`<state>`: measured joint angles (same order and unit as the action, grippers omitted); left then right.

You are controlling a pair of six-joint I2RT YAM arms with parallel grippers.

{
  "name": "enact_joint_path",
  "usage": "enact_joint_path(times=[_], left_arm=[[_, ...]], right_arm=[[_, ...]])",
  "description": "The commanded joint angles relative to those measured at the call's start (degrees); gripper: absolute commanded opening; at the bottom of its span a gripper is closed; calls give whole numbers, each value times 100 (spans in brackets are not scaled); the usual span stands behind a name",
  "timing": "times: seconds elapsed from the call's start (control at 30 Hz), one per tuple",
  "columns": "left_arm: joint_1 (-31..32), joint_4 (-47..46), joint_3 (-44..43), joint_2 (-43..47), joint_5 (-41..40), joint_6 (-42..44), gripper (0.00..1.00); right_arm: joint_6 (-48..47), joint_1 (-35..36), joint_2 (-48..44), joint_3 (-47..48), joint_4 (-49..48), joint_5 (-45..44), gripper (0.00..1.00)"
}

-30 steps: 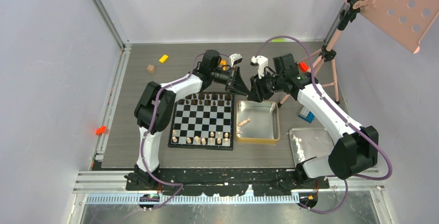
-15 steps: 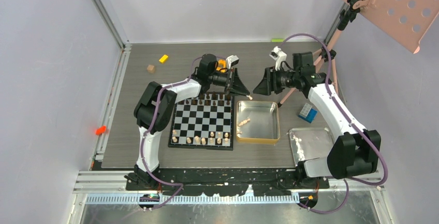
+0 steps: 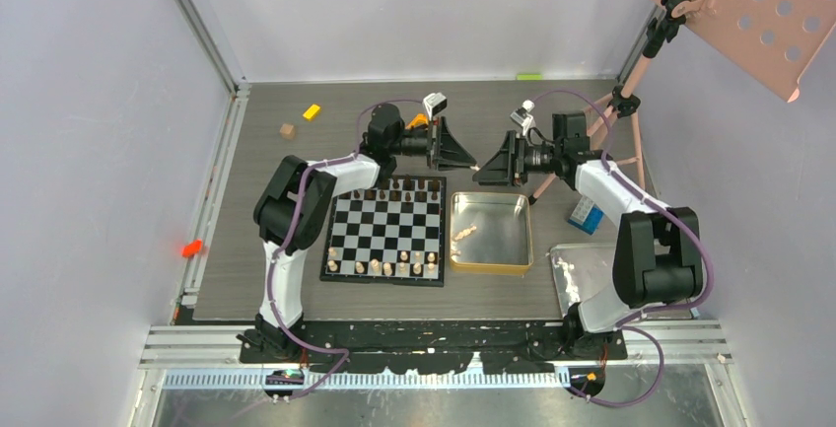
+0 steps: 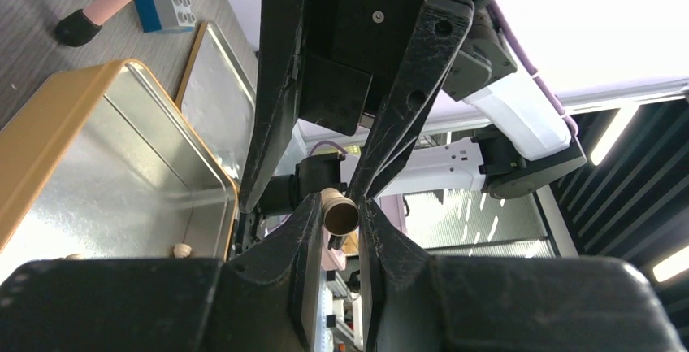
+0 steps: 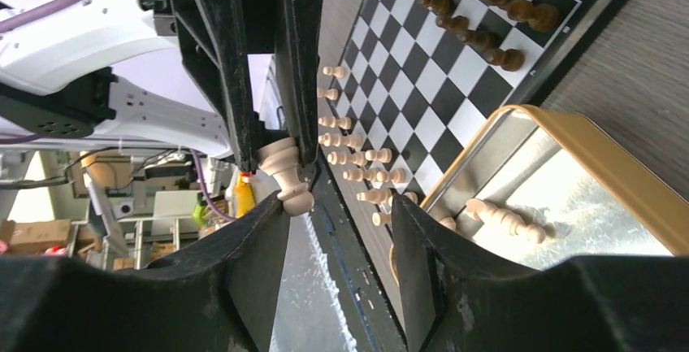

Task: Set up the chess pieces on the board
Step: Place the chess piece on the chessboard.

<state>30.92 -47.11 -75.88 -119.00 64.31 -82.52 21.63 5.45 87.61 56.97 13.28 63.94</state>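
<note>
The black-and-white board lies left of the middle, with dark chess pieces along its far rows and pale ones along its near rows. Above the table behind the gold tin, my two grippers meet tip to tip. My left gripper is shut on a pale chess piece. In the right wrist view that piece sticks out of the left fingers. My right gripper is open around it, one fingertip touching its head. More pale pieces lie in the tin.
A silver tray sits at the near right, and a blue block lies beside it. A pink tripod stands at the back right. A small brown cube and a yellow block lie at the back left.
My right gripper has opened wider around the pale piece, which stays in my left gripper. My left gripper has moved up and toward the back of the table.
</note>
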Motion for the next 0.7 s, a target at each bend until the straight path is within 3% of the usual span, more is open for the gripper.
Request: enact_joint_path(times=[0.0,0.5,0.67], left_arm=[[-25,-715,66,75,-41,-265,0],[-24,-817,60,-81,-21,-308,0],[-24,-843,38,-135,-2,-341,0]], right_arm=[[808,-36,155,-18,-1096,546,54],[1260,-174,-8,9,-1681,803,44],[1342,-176,37,5,-1773,860,35]])
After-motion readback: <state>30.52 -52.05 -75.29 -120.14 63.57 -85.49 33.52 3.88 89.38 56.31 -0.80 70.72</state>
